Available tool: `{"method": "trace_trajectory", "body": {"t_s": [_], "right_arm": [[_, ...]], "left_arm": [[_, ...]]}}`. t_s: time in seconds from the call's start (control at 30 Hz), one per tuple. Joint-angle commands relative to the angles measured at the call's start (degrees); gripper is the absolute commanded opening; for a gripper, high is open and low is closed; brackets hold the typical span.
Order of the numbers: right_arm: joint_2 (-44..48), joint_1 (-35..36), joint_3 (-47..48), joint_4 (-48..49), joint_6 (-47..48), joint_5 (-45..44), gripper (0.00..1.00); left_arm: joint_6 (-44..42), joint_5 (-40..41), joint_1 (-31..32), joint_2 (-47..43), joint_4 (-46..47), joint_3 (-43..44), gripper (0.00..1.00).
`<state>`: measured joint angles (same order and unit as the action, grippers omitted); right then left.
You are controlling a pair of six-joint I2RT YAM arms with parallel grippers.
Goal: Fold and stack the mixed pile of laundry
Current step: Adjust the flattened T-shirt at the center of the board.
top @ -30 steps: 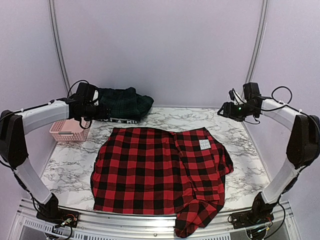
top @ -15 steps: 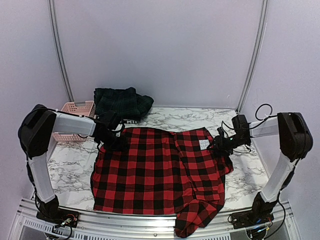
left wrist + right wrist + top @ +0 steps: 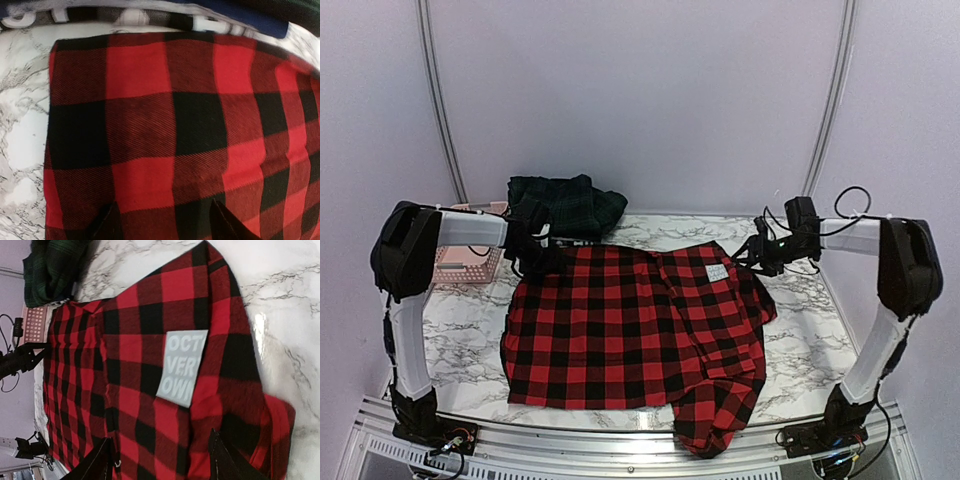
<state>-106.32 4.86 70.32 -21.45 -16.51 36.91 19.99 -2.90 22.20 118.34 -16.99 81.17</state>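
1. Since the earlier frame, the red-and-black checked shirt (image 3: 640, 320) has shifted towards the back wall.
2. Left gripper (image 3: 531, 252) and right gripper (image 3: 759, 257) are at its far corners, jaws apart, only the left one's tips on the cloth, no clamp visible.
3. Probably straightening it before folding.
4. The near right flap overhangs the table (image 3: 800, 350) edge. The dark green plaid piece (image 3: 565, 205) crowds the far left; bare marble shows on the right.

The place is a robotics lab test cell, not a home. A left arm (image 3: 470, 229) and a right arm (image 3: 855, 235), with exposed cables (image 3: 853, 188), stand on an aluminium rail (image 3: 570, 437) at the near edge of a marble-patterned table (image 3: 800, 330), enclosed by plain lilac walls (image 3: 640, 100) and metal poles (image 3: 438, 100). The household items in view are a shirt (image 3: 620, 330), a dark green plaid piece and a basket (image 3: 470, 264).
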Motion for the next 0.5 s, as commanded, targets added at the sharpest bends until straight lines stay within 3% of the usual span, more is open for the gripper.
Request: {"method": "trace_trajectory", "body": {"t_s": [0.0,0.23,0.37,0.47], "right_arm": [[14.9,1.0,-6.6,-5.6,-1.9,0.6,0.59],[30.1,6.4,-22.2,-9.9,-8.3,-0.3,0.59],[33.6,9.0,-28.0,-12.1,-9.1,-2.8,0.58],[35.5,10.5,-31.1,-13.5,-8.7,-3.8,0.58]], "left_arm": [[-1.1,-0.3,0.7,-6.0,-3.2,-1.0,0.69],[-2.6,-1.5,1.6,-11.4,-3.2,-2.2,0.82],[-2.7,-1.6,2.5,-12.0,-3.1,-2.6,0.85],[-2.8,-1.7,3.5,-11.8,-3.1,-2.7,0.94]]}}
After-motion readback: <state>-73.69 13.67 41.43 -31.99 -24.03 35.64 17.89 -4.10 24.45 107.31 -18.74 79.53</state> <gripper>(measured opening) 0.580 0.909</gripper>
